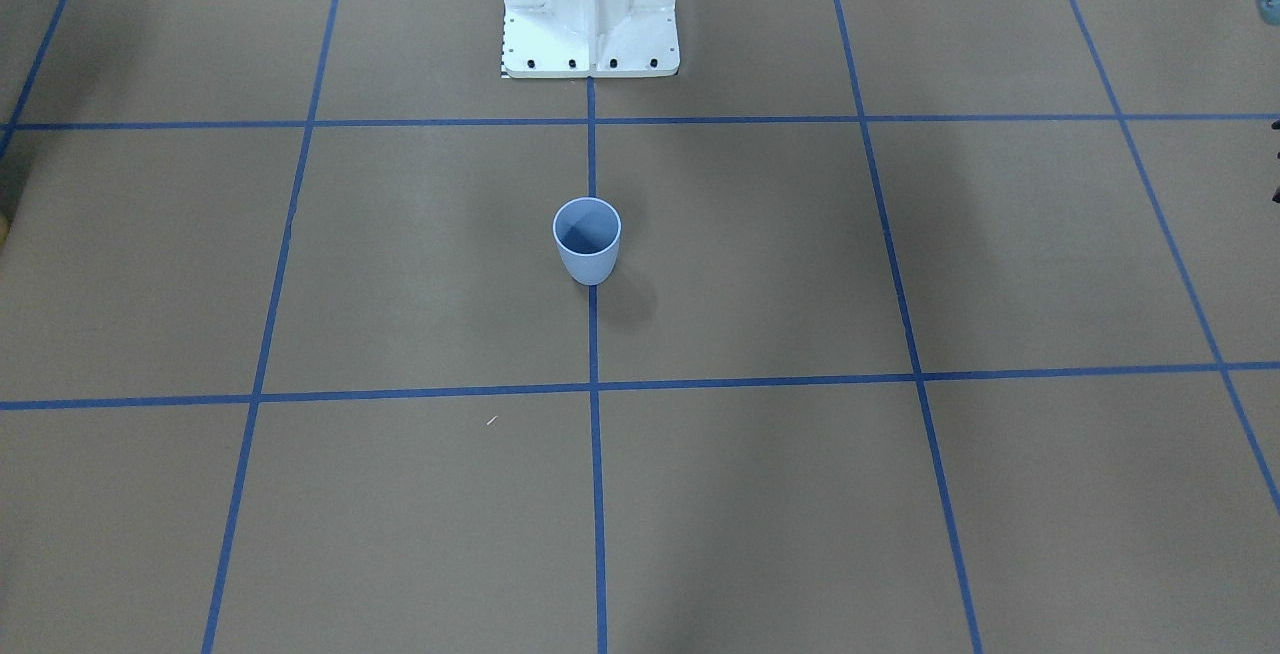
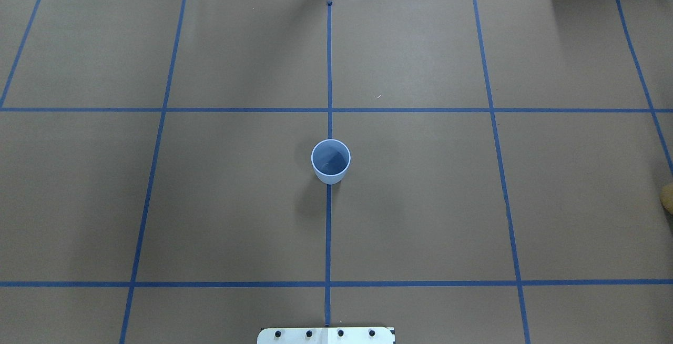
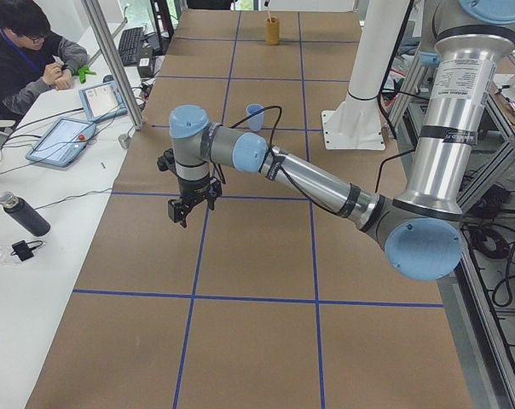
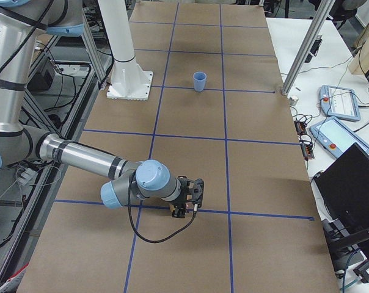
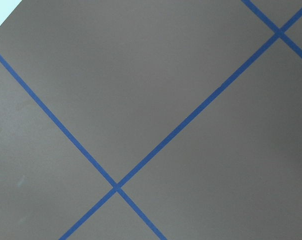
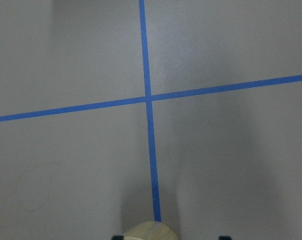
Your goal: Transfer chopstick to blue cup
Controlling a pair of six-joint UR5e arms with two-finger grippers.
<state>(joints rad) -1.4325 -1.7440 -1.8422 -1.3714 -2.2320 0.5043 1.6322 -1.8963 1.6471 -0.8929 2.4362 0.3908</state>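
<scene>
Left fingers [image 3: 176,216] and right fingers [image 4: 182,210] hang well above the table, apart or together I cannot tell; blue cup [image 2: 330,161] upright.

The blue cup [image 2: 330,168] stands on the table [image 2: 210,202], over its middle tape line [image 2: 328,228], well before the base plate [image 2: 326,335].

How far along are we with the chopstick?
Nothing is done yet: the blue cup is empty. The chopstick stands in a tan cup at the robot's right end of the table. Nothing shows in the left gripper. Remaining: grasp, carry, drop in.
</scene>
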